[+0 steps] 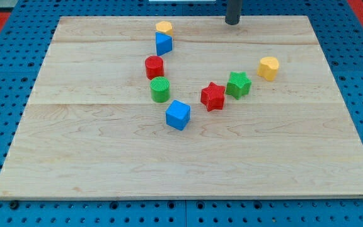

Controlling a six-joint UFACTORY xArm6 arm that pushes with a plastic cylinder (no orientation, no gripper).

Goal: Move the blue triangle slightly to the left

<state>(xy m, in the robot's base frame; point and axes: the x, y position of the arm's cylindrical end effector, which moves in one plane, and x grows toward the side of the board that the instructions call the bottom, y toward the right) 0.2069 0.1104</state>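
Note:
The blue triangle sits near the view's top, left of centre, on the wooden board. A yellow block touches its top side. A red cylinder stands just below it. My tip is at the board's top edge, well to the right of the blue triangle and apart from every block.
A green cylinder and a blue cube continue the line below the red cylinder. A red star touches a green star at centre right. A yellow block stands further right. Blue pegboard surrounds the board.

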